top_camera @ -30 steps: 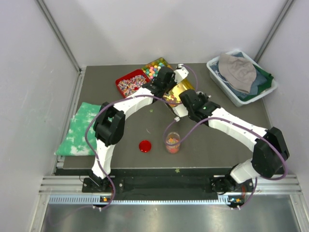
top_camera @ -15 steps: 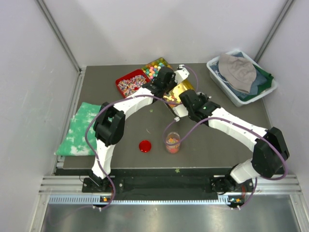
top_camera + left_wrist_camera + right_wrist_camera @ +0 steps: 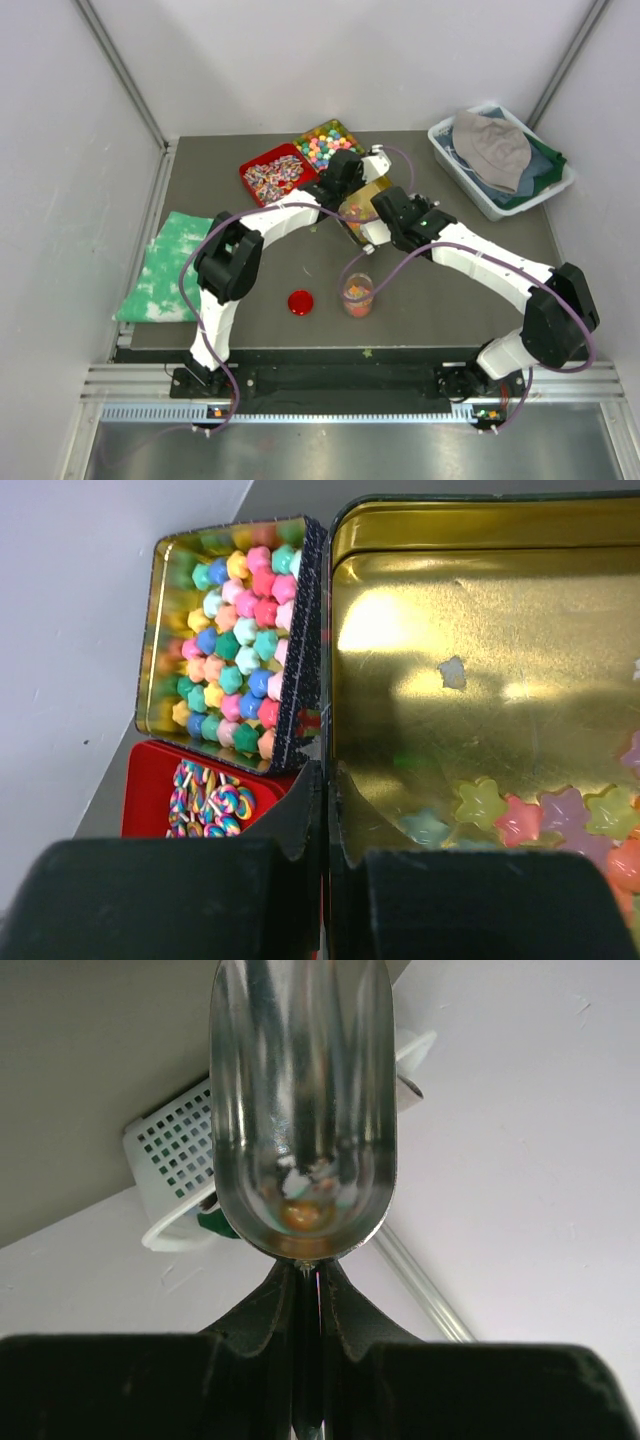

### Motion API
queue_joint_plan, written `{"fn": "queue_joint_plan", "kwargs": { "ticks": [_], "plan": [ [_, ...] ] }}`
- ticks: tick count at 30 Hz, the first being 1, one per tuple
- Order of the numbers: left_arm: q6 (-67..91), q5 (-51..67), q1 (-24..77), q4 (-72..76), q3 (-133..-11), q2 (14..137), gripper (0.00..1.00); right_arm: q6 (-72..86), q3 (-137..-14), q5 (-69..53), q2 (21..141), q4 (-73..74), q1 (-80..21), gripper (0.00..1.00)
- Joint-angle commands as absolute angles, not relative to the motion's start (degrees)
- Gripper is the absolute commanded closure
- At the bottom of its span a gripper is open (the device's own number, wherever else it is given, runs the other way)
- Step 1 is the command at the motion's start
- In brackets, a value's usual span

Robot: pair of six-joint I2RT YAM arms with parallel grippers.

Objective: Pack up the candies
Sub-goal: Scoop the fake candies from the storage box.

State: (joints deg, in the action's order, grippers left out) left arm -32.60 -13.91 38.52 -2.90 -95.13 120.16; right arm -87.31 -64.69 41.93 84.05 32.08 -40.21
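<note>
While your left gripper (image 3: 322, 780) is clamped on the side wall of the gold tin (image 3: 480, 630), one finger inside and one outside, the candies (image 3: 540, 815) lie bunched at the end of the tin nearest those fingers. You have that tin toward the far edge of the table (image 3: 450, 290), about midway along it. Just beside it stand a dark tin (image 3: 303, 660) of pastel candies (image 3: 240, 640) and a red tin (image 3: 150, 790) of striped sweets (image 3: 205, 805). Your right gripper (image 3: 310, 1280) is closed on the handle of a metal scoop (image 3: 300, 1090). You can see something orange in its bowl, too blurred to count. More candies sit in the jar (image 3: 358, 308) toward the middle of the near edge. A red lid (image 3: 300, 302) lies near the jar on its left-edge side, not touching it.
</note>
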Motion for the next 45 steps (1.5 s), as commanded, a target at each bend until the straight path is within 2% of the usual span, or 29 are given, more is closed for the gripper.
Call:
{"fn": "queue_joint_plan", "kwargs": {
  "ticks": [1, 12, 27, 35, 45],
  "plan": [
    [-34.54, -14.33, 39.73, 2.81, -93.43, 117.69, 1.00, -86.40, -67.41, 41.93, 81.83, 29.44, -40.08, 1.00],
    [-33.93, -13.89, 39.81, 0.80, -99.22, 115.66, 1.00, -86.92, -67.85, 42.01, 82.88, 27.95, -40.17, 1.00],
    [-32.52, -14.86, 40.08, 2.02, -99.49, 116.45, 1.00, -87.01, -67.77, 42.36, 83.23, 27.07, -40.17, 1.00],
    [-37.62, -16.00, 42.54, 6.41, -90.44, 116.37, 1.00, -87.45, -67.67, 42.45, 83.23, 26.98, -40.08, 1.00],
    [-32.88, -12.75, 42.10, 1.42, -93.33, 115.31, 1.00, -87.19, -67.24, 41.23, 85.08, 26.10, -40.08, 1.00]
  ]
}}
